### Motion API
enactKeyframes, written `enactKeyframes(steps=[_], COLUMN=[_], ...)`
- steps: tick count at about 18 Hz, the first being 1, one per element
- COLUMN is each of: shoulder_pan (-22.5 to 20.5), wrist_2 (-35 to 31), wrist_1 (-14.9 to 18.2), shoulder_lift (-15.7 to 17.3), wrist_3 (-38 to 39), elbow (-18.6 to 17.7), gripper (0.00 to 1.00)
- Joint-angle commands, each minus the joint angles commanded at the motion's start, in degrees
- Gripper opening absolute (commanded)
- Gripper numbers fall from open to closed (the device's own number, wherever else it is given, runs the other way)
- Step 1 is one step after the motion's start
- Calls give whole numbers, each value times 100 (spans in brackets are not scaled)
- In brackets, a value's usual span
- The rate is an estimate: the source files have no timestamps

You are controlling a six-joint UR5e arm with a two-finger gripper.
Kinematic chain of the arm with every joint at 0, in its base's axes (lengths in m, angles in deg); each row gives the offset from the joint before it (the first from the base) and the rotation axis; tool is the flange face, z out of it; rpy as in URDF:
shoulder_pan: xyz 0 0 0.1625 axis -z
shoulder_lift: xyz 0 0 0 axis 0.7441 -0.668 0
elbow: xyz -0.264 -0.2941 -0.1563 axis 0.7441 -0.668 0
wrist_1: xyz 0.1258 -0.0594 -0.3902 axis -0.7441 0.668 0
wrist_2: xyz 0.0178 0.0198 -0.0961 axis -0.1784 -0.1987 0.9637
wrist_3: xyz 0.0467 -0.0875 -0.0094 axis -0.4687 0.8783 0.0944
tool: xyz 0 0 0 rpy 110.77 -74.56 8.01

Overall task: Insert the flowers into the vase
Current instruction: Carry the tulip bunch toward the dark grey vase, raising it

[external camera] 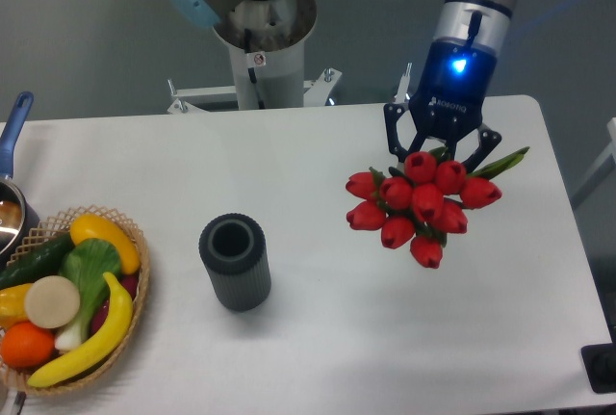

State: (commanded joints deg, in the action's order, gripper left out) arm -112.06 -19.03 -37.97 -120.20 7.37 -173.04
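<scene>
While I watch from the fixed camera, the gripper (438, 153) hangs over the right side of the white table (318, 338), its blue light lit on the body above the fingers. Its two dark fingers (393, 136) reach down on either side of the flowers (421, 205), and I read them as clamped on the stems, though the red buds hide the exact point of contact. About nine closed red buds face toward the camera in a tight cluster, with a green leaf poking out to the right. The bunch is not touching the table but held off it.

Well apart from the bunch, to its left, the vase (234, 262) stands upright near the middle of the table, dark grey with ribbed sides, its round mouth open and nothing in it. So the bunch is not yet in it.

At the left edge sits a wicker basket (127, 324) with a banana (91, 343), an orange and other produce. Behind it I see part of a pot with a blue handle (13, 126). Behind the table stands the steel column (262, 44) of the arm's mount.
</scene>
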Motion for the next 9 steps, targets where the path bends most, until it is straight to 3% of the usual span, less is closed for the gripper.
enactKeyframes(steps=[4,9], shoulder_pan=[413,537], wrist_2=[70,808], wrist_1=[-9,-9], shoulder_lift=[-70,-44], wrist_3=[9,9], elbow=[246,264], gripper=[41,41])
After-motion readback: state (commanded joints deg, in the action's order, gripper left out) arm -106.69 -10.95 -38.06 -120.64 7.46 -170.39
